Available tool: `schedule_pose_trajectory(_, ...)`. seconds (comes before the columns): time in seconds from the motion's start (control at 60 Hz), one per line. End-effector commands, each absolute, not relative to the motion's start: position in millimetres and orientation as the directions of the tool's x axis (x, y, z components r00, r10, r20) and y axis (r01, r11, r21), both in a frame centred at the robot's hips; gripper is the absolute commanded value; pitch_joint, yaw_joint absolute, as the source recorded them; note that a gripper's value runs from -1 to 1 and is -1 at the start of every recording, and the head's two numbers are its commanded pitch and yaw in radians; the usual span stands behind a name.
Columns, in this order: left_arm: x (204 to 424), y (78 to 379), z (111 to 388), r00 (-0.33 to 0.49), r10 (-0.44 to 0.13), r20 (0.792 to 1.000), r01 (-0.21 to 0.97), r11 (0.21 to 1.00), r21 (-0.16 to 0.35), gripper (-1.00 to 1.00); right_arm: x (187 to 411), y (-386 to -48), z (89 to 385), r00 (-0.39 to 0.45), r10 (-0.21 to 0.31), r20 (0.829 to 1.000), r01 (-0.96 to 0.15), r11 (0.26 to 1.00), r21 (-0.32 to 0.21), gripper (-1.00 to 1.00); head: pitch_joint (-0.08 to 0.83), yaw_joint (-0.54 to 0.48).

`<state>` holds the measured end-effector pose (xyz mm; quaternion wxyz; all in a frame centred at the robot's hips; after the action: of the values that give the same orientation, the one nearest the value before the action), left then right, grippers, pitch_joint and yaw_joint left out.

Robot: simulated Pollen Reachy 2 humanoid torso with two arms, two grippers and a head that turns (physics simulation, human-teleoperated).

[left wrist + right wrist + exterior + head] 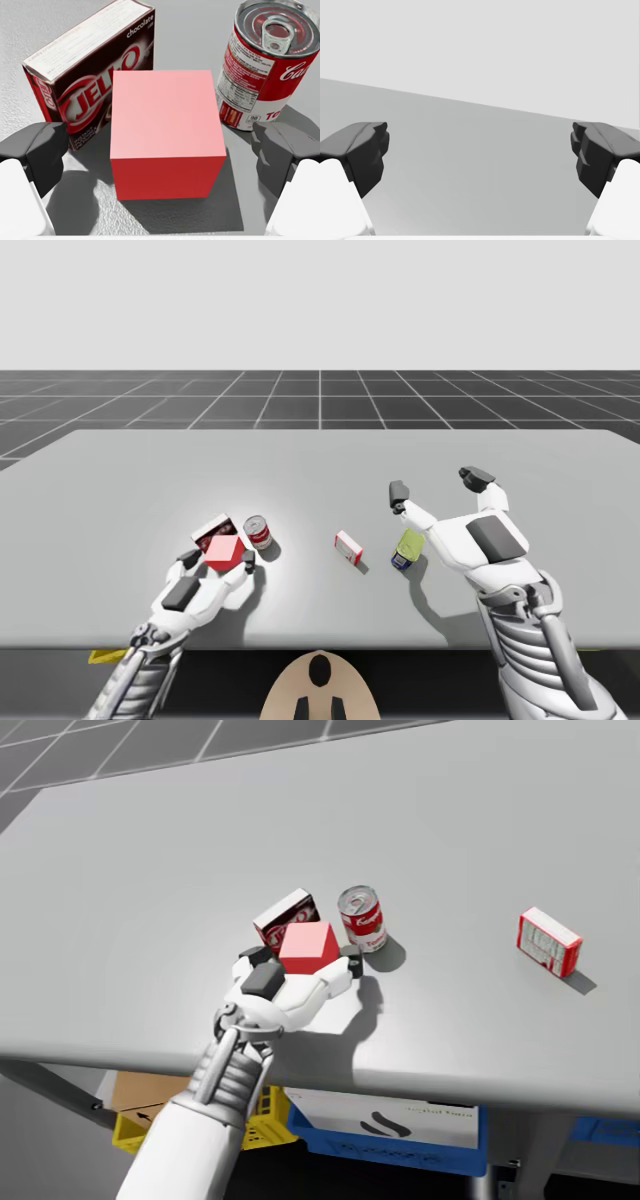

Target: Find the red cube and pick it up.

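Our left gripper: fingers stood wide, red cube between them, untouched.
Our right gripper: fingers stood wide over the table.

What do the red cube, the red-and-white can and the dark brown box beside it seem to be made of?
The red cube is probably plastic or painted wood: plain, matt, even faces, no grain visible. The red-and-white can seems to be metal: shiny ribbed lid with a pull ring, printed label. The dark brown box is likely thin cardboard: printed faces, sharp folded edges.
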<state>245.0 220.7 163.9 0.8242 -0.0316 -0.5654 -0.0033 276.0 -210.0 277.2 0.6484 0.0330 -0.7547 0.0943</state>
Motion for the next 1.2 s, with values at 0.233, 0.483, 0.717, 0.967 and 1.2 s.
schedule_pose_trajectory(0.233,258,209,151,0.378,0.024,0.925,0.039,0.998,-0.042,0.72,276,-210,278,-0.16,0.069,0.985,-0.171,0.98,-0.096,-1.0,0.751,0.32)
schedule_pose_trajectory(0.483,253,207,150,0.368,0.004,0.93,0.047,0.999,-0.023,1.0,276,-210,278,-0.163,0.069,0.984,-0.169,0.981,-0.097,-1.0,0.685,0.32)
schedule_pose_trajectory(0.717,248,208,154,0.368,0.002,0.93,0.062,0.998,-0.027,1.0,276,-212,278,-0.162,0.07,0.984,-0.16,0.983,-0.096,-1.0,0.462,0.32)
schedule_pose_trajectory(0.967,243,207,182,0.326,-0.015,0.945,0.094,0.995,-0.016,1.0,274,-214,279,-0.16,0.049,0.986,-0.169,0.983,-0.076,-1.0,0.343,0.33)
schedule_pose_trajectory(1.2,220,206,264,0.139,-0.099,0.985,0.147,0.986,0.078,1.0,273,-218,281,-0.168,0.019,0.986,-0.195,0.979,-0.052,-1.0,0.326,0.32)
